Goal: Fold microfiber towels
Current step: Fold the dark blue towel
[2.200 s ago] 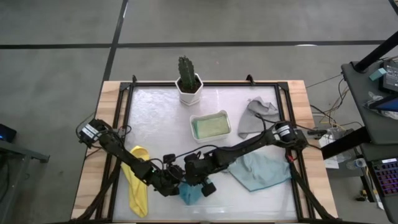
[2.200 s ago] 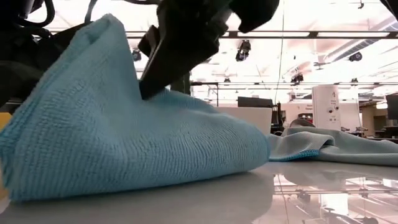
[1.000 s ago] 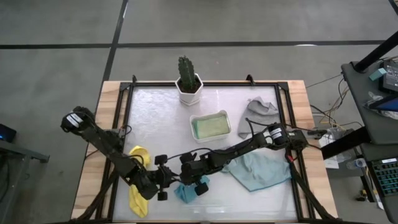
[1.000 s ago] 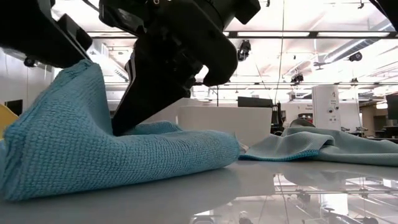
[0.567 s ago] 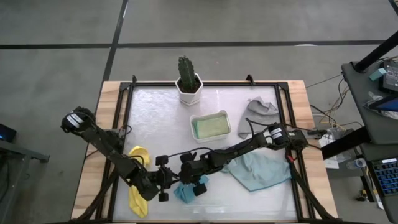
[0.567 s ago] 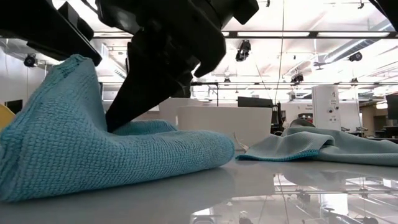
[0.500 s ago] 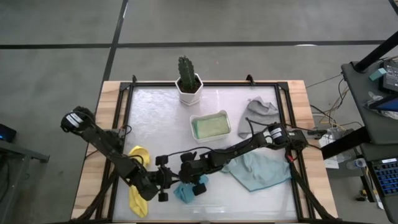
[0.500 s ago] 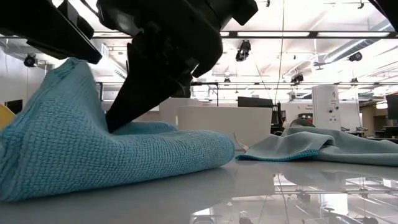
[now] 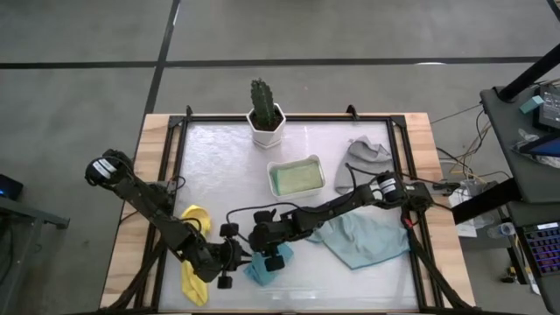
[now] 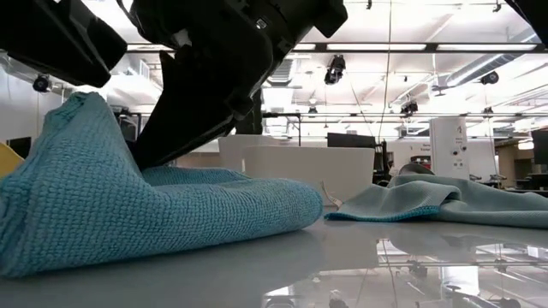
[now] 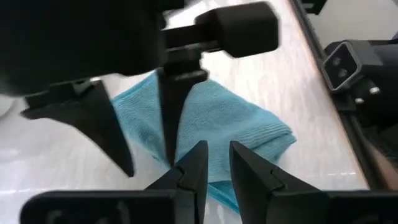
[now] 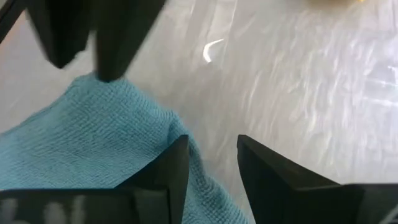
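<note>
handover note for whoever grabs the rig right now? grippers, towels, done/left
Left gripper: over the front part of the table, nearly shut and empty above the bright blue towel.
Right gripper: open, right over that towel, holding nothing.
Blue towel: bunched, partly folded, front centre.
Yellow towel: crumpled, front left.
Pale teal towel: spread loose, front right.
Grey towel: crumpled, back right.
Olive green towel: lying in the white tray.
Done: only the green one put away, it seems.
Left: finish blue, then yellow, teal, grey.

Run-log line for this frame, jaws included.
step: folding bright blue towel | left gripper: jaws nearly shut, empty, above towel | right gripper: jaws open, over towel
</note>
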Robot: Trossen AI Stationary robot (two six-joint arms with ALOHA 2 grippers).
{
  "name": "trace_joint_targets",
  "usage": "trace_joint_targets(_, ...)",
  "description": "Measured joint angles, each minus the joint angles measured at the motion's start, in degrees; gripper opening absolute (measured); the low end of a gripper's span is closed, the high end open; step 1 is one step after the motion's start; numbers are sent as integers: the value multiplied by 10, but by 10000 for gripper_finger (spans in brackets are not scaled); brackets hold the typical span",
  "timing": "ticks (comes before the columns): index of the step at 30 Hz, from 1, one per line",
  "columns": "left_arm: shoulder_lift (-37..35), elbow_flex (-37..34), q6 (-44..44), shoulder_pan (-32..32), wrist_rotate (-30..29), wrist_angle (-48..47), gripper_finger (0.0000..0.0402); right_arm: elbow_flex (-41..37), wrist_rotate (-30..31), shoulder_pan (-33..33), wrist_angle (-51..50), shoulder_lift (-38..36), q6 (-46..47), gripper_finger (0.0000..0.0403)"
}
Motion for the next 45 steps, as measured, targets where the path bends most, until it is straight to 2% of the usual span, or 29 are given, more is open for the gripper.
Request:
trace_joint_targets(8, 0, -7, 4, 0, 2, 21, 51, 0, 11, 1, -38, -51, 8, 104)
trace_joint_targets(10, 0, -7, 5, 0, 2, 22, 51, 0, 37, 6, -72, -66, 9, 94)
trace_joint_targets(15, 0, -7, 12, 1, -5, 36, 51, -3, 154, 37, -127, -91, 31, 61)
trace_joint_targets(19, 0, -8, 45, 1, -16, 73, 51, -19, 180, 64, -123, -93, 49, 32)
trace_joint_targets(25, 8, -8, 70, 2, -17, 116, 51, -104, 225, 77, 16, -93, 94, 9)
trace_joint_targets(34, 88, -9, 57, 5, -18, 161, 51, -253, 250, 68, 304, -88, 126, 9)
trace_joint_targets(38, 112, -9, 23, 5, -18, 143, 51, -299, 255, 57, 372, -81, 136, 9)
trace_joint_targets(45, 129, -10, -64, 5, 2, 73, 51, -329, 256, 48, 394, -61, 157, 8)
